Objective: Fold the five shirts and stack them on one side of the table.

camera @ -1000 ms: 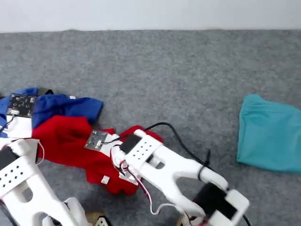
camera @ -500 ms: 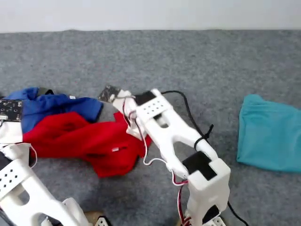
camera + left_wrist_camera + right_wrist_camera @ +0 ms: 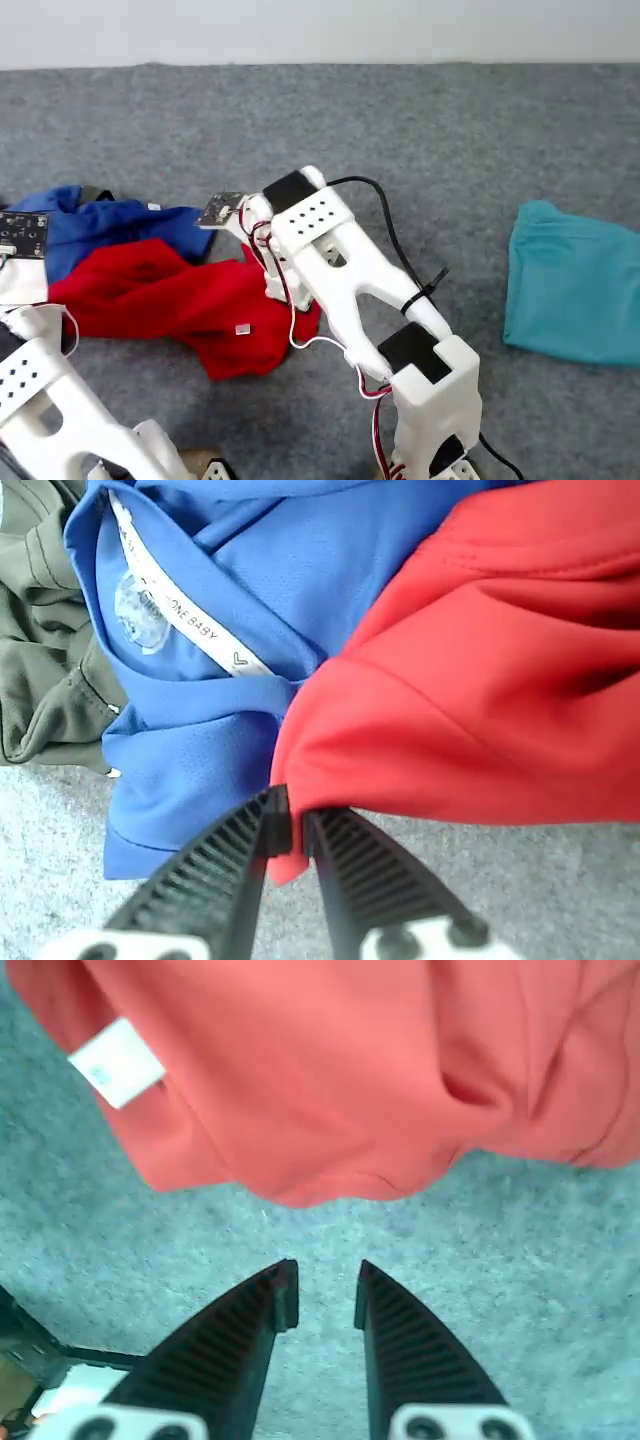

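The left hand (image 3: 288, 825) is clamped on a corner of the red shirt (image 3: 480, 680), which lies crumpled on the grey surface (image 3: 400, 130), partly over the blue shirt (image 3: 230, 600). An olive shirt (image 3: 40, 680) lies beside the blue. The right hand (image 3: 320, 1295) hangs just off the red hem, fingers narrowly parted, holding nothing. A folded teal shirt (image 3: 575, 285) lies well apart.

Small print runs along the white neck tape (image 3: 185, 615) inside the blue shirt (image 3: 330, 560).
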You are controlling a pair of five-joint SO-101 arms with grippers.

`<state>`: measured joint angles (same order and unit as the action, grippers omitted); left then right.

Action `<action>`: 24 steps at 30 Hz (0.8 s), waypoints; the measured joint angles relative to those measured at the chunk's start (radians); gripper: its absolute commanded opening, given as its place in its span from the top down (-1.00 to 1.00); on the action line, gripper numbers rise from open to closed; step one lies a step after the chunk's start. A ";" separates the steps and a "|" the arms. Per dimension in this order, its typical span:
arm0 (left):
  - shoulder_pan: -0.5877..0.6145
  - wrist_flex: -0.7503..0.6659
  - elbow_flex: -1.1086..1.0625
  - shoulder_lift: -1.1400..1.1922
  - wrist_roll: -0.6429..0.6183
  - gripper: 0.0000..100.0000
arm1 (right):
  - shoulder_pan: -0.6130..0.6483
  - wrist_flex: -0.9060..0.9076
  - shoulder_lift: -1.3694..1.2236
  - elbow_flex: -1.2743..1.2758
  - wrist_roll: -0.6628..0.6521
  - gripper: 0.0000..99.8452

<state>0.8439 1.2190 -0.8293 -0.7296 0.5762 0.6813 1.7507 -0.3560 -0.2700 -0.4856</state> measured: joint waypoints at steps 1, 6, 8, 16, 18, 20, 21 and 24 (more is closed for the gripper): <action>0.000 0.000 0.000 0.000 0.000 0.97 | 0.002 0.000 -0.005 0.000 0.017 0.57; 0.000 0.000 0.000 0.000 0.000 0.97 | 0.061 0.000 -0.034 0.000 0.057 0.59; 0.000 0.000 0.000 0.000 0.000 0.97 | 0.074 -0.003 -0.075 0.000 0.058 0.61; 0.000 0.000 0.000 0.000 0.000 0.97 | 0.075 -0.008 -0.230 0.000 0.058 0.60; 0.000 0.000 0.000 0.000 0.000 0.97 | 0.075 -0.023 -0.250 0.000 0.058 0.60; 0.000 0.000 0.000 0.000 0.000 0.97 | 0.075 -0.051 -0.267 0.000 0.058 0.60; 0.000 0.000 0.000 0.000 0.000 0.97 | 0.075 -0.064 -0.273 0.000 0.058 0.60; 0.000 0.000 0.000 0.000 0.000 0.97 | 0.075 -0.106 -0.295 0.000 0.060 0.60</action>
<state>0.8439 1.2190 -0.8293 -0.7296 0.5762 0.7564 1.6448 -0.6506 -0.2700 -0.4258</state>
